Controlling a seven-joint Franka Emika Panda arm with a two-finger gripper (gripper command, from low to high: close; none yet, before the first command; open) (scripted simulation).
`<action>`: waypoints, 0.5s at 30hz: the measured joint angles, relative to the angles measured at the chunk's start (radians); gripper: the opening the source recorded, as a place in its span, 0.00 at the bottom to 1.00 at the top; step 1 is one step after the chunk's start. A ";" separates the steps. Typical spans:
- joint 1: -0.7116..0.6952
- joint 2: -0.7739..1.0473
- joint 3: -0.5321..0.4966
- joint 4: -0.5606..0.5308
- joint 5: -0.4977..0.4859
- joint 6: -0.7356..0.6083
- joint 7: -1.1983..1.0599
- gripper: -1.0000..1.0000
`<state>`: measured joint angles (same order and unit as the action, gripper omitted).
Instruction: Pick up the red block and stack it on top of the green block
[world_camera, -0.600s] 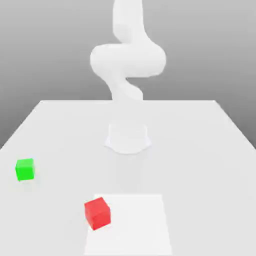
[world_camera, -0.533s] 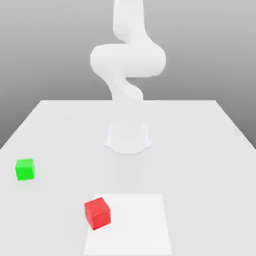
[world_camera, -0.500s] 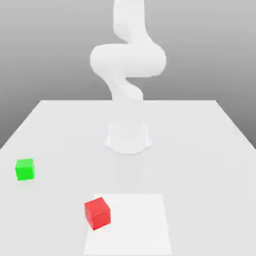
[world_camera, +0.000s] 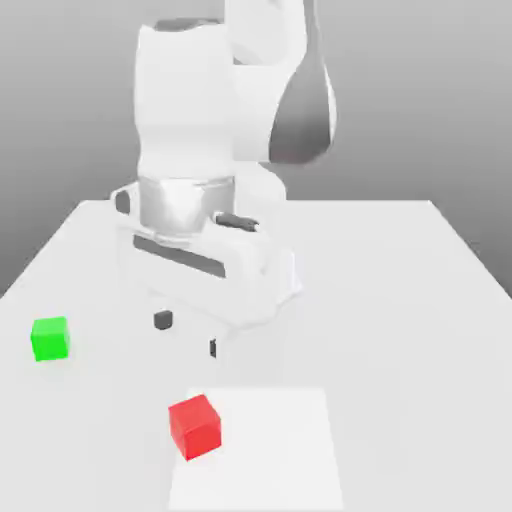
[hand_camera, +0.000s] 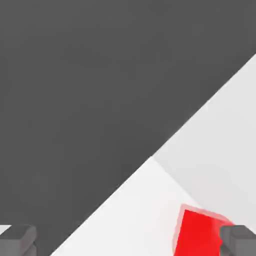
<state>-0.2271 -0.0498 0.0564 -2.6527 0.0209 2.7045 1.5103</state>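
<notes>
While the red block (world_camera: 194, 426) is sitting untouched on the table (world_camera: 400, 290), you are looking at a task that is barely under way: nothing is being held, nothing is stacked, and both the pick and the placement are remaining to be done. Taking the red block as your landmark, it is lying on the corner of a paler square patch (world_camera: 270, 450) of the tabletop, toward the near edge in the exterior view. The green block (world_camera: 49, 338) is resting well apart from it, off toward the exterior view's left and a little farther back, with bare table between the two.

Your gripper (world_camera: 187, 334) is hanging above and behind the red block, clear of it, with its two dark fingertips (world_camera: 162, 320) spread wide and nothing between them. In the hand view the fingertips (hand_camera: 17, 240) are framing the scene far apart, and the red block (hand_camera: 197, 235) is showing close beside one of them rather than centred between the pair, so you are likely needing to shift across before descending. The arm (world_camera: 210, 130) is folding forward over its base, wrist pointing down toward the table, the hand turned at a slant relative to the red block's faces
</notes>
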 joint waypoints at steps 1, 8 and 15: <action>-0.006 0.036 -0.003 -0.017 -0.008 0.020 0.040 0.50; 0.007 0.290 -0.035 -0.025 -0.044 0.213 0.137 0.50; 0.009 0.333 -0.037 -0.019 -0.049 0.252 0.141 0.00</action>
<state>-0.2177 0.2833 0.0190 -2.6712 -0.0280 2.9565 1.6516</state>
